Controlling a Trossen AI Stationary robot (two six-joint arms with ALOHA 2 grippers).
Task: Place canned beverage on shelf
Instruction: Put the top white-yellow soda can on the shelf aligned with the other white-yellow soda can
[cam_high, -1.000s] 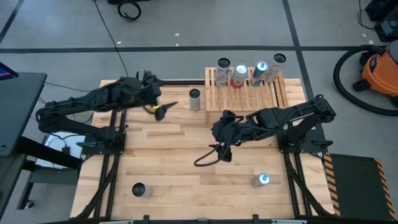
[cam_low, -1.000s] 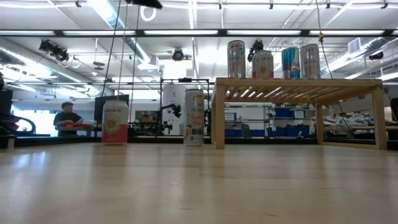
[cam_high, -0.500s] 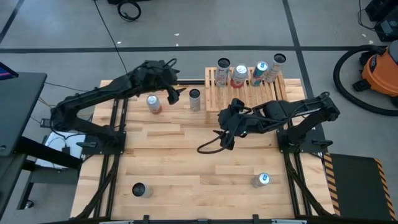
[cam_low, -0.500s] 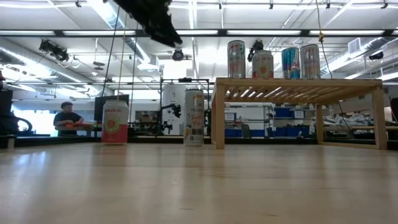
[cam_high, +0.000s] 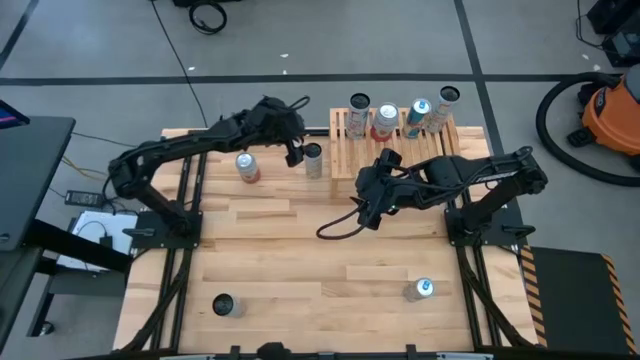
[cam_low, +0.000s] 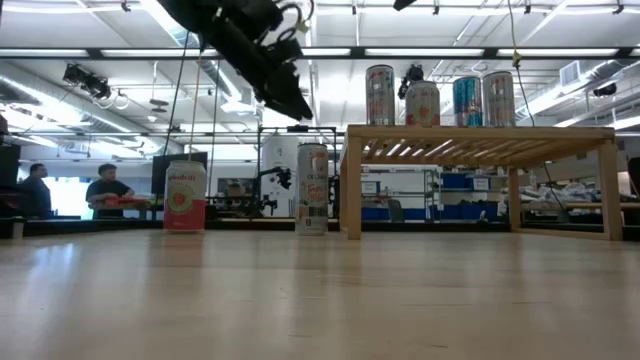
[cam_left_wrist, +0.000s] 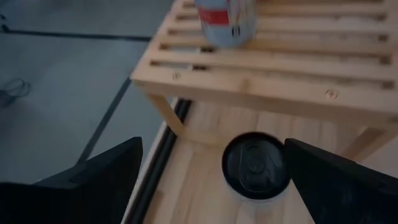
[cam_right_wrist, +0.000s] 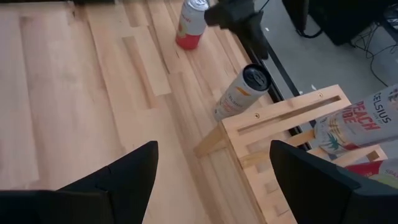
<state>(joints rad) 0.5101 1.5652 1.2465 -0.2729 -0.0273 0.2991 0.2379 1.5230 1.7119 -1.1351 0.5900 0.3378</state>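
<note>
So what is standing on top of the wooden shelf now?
Four cans stand upright in a row along the far edge of the shelf,. The rest of its slats are bare. Nothing covers them from above.

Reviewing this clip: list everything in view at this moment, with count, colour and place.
shelf: one, light wood, slatted, far edge of the table, right of centre.
cans on the shelf: four, upright in a row along its far side, white, red and blue prints.
slim can: one, pale with dark top, on the table beside the shelf's left end.
red can: one, red and white, left of the slim can.
near cans: two, one near left, one near right.
people: two, far in the room.
left gripper: open, above the slim can.
right gripper: open, mid-table, empty.
</note>
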